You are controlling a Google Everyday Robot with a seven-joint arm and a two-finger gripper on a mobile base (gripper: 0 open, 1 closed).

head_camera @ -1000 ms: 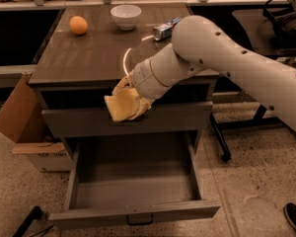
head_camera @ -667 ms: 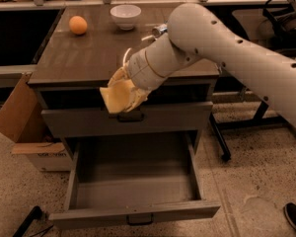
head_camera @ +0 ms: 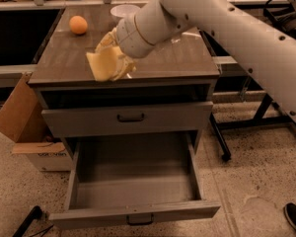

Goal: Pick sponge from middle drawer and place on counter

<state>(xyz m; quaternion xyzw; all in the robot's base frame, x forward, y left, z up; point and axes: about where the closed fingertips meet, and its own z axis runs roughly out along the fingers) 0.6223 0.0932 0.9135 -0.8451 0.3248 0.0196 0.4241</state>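
Claw (head_camera: 117,62) pinching the sponge (head_camera: 101,65) above the table's (head_camera: 182,58) seven-o'clock edge; it looks like light, squashy foam, best held mid-body.

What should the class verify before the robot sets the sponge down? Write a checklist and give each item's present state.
1. Pale-yellow foam sponge held in the gripper: ok.
2. Gripper and sponge above the glossy grey-brown counter, near its front left edge: ok.
3. Sponge out of the open grey-brown middle drawer, whose floor is bare: ok.
4. Round orange fruit and white bowl away from the sponge, at the back of the counter: ok.
5. Sponge already touching the counter: cannot tell.
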